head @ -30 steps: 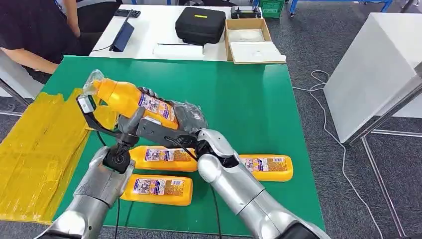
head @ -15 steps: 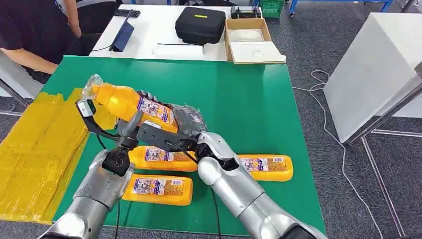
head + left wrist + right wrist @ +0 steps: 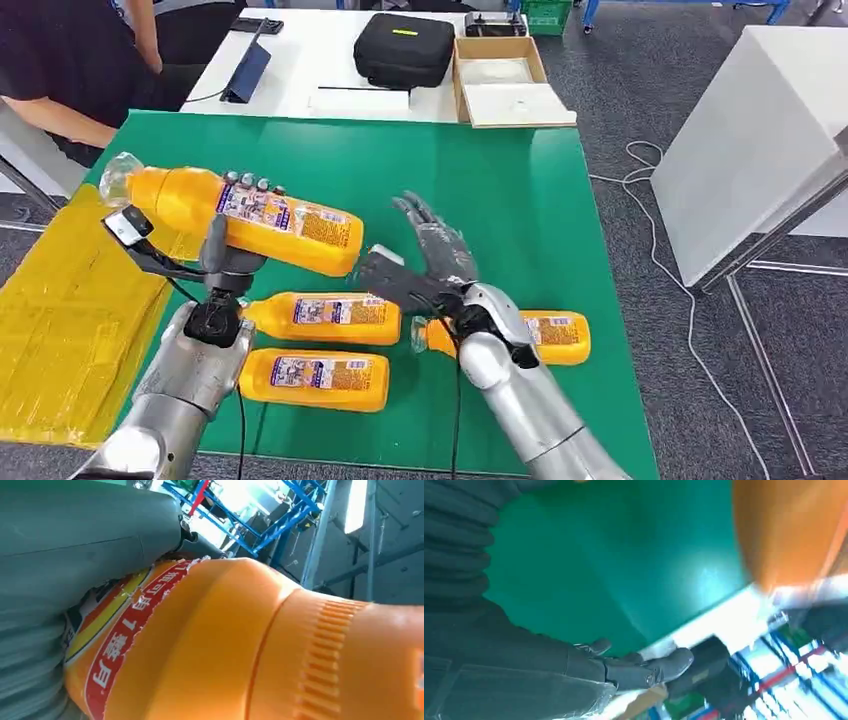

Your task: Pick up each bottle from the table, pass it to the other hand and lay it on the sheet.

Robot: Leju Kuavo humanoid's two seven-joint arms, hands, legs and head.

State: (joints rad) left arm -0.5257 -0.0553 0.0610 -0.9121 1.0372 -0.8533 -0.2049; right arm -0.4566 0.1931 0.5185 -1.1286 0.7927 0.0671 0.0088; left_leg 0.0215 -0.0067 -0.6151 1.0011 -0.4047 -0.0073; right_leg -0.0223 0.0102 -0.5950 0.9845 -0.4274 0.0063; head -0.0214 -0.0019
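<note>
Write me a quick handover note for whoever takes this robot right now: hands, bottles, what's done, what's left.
Left hand holds one orange bottle in the air, near the yellow sheet.
Right hand is open, holding nothing, above the green table.
Done: this bottle is in the left hand alone.
Left: lay it on the sheet, which has no bottle on it. Then three more bottles lie on the table.
</note>
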